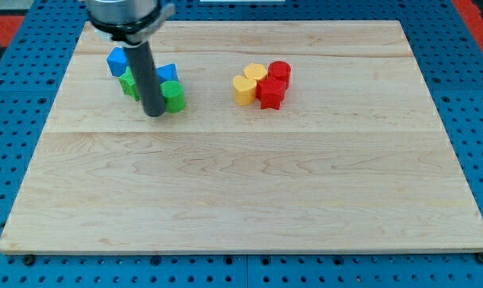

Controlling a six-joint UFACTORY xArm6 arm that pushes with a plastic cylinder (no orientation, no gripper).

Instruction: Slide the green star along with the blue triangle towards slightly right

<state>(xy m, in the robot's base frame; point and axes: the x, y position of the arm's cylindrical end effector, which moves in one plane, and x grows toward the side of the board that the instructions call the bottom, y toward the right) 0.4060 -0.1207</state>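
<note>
The wooden tabletop [241, 200] lay on a blue pegboard [465, 48], and all the blocks sat in its far half, toward the view's top. My tip [154, 114] stood on the board near the top-left corner, at the lower edge of a cluster of 4 blocks. There were no jaws to speak of: the arm ended in a plain dark rod [148, 80], so nothing could be apart or clamped.

Just right of my tip, touching or nearly so, sat a green block [173, 95]; its shape could not be told for sure. Above that sat a blue block [167, 74], partly hidden by the rod. On the rod's left side another green block [129, 83] showed, also partly hidden, and above it a second blue block [117, 61] lay closest to the top-left corner. Which green block was the star and which blue one the triangle could not be told.

Well apart, nearer the middle of the top edge, 2 yellow blocks [243, 89] [255, 74] and 2 red blocks [271, 93] [279, 72] sat packed together, yellow on the left, red on the right.
</note>
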